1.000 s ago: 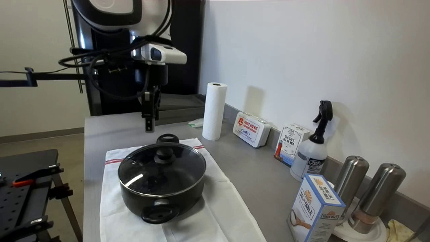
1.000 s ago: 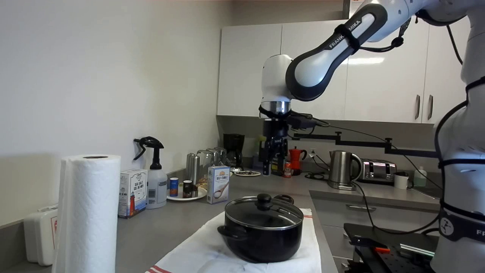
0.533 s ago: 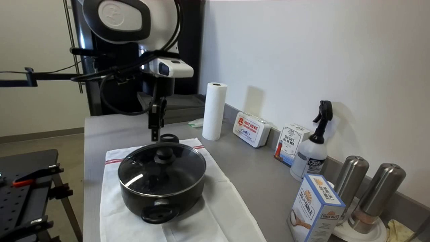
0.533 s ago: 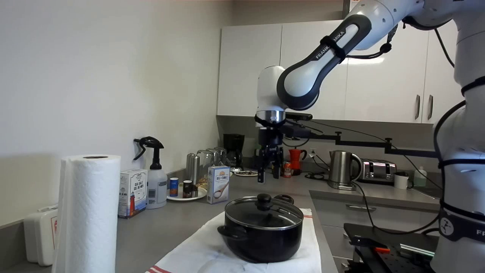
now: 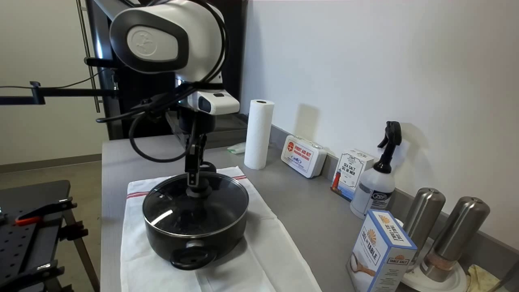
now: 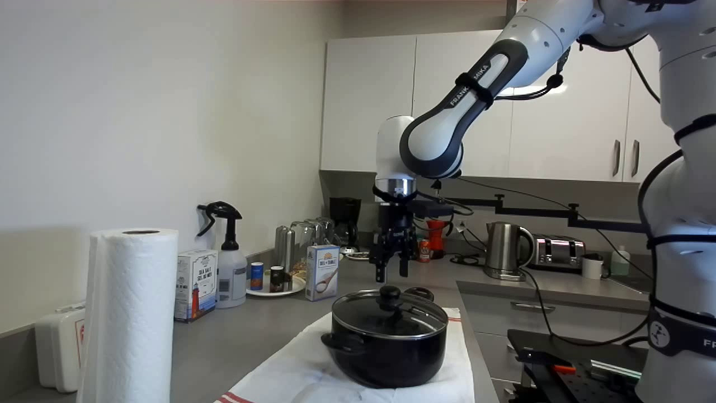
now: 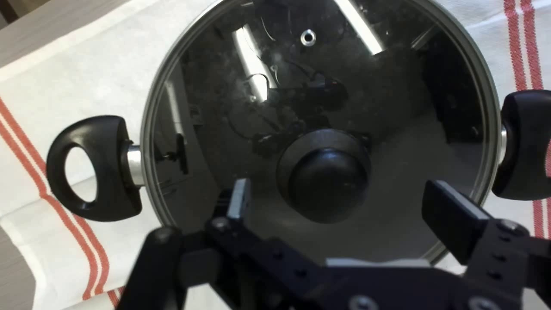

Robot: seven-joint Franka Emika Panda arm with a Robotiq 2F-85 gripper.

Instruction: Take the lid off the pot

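The black pot (image 5: 160, 241) stands on a white towel (image 5: 263, 251), and it also shows in an exterior view (image 6: 391, 361) and in the wrist view (image 7: 125, 185). The glass lid (image 5: 178, 217) with a metal rim lies flat on the pot, also seen in an exterior view (image 6: 358, 316) and the wrist view (image 7: 387, 99). Its black knob (image 7: 329, 185) shows between my fingers in the wrist view. My gripper (image 7: 338, 193) is open and empty, fingers pointing down. In an exterior view the gripper (image 6: 392, 274) is just above the knob (image 6: 390, 294), not touching it.
A paper towel roll (image 5: 259, 134), a first aid kit (image 5: 303, 156), a sea salt box (image 5: 352, 174), a spray bottle (image 5: 373, 186), a table salt box (image 5: 379, 253) and steel mills (image 5: 456, 239) stand along the wall. A dark cart (image 5: 32, 227) stands beside the counter.
My gripper has come down and forward from behind the pot to above the lid's knob. Both fingers still show spread apart. The pot and lid have not moved.
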